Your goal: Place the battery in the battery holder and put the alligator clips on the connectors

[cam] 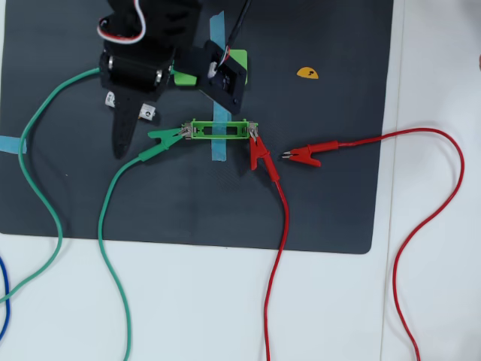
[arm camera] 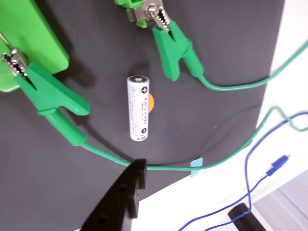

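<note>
Only one black finger point(arm camera: 120, 202) of my gripper point(cam: 124, 139) shows at the wrist view's bottom edge; its opening I cannot tell, and it touches nothing. Just beyond lies the battery point(arm camera: 139, 108), loose on the mat point(arm camera: 216, 120). Beyond the battery, two green alligator clips point(arm camera: 175, 48) bite green plastic pieces.

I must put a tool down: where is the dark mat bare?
Free: the lower dark mat between the green wire and red wire; also its top right around the orange sticker. Crowded: around the narrow green plastic battery holder, with a green clip and red clip on its ends.
</note>
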You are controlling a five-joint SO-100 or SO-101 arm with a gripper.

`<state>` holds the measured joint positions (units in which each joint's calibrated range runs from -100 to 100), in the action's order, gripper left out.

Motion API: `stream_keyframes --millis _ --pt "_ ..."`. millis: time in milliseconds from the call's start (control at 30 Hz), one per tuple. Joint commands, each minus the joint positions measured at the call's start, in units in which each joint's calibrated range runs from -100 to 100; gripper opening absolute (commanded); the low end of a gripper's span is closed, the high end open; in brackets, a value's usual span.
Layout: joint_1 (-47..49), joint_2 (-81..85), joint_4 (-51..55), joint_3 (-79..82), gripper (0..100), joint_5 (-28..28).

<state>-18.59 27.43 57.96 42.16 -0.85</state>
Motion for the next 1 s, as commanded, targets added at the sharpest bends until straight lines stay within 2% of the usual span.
stream_keyframes --millis 0,167,300,567,967 --pt "-1.4 -4.2 4.6 -7.3 37 0.2" --pt "-0.4 -6.4 11.3 -13.5 36 0.2" --pt "0.0 -10.2 13.1 -16.5 29 0.2" --pt "1.0 -20.2 11.6 -18.0 26 0.1" --pt "0.3 -23.0 5.3 -17.1 26 -0.2"
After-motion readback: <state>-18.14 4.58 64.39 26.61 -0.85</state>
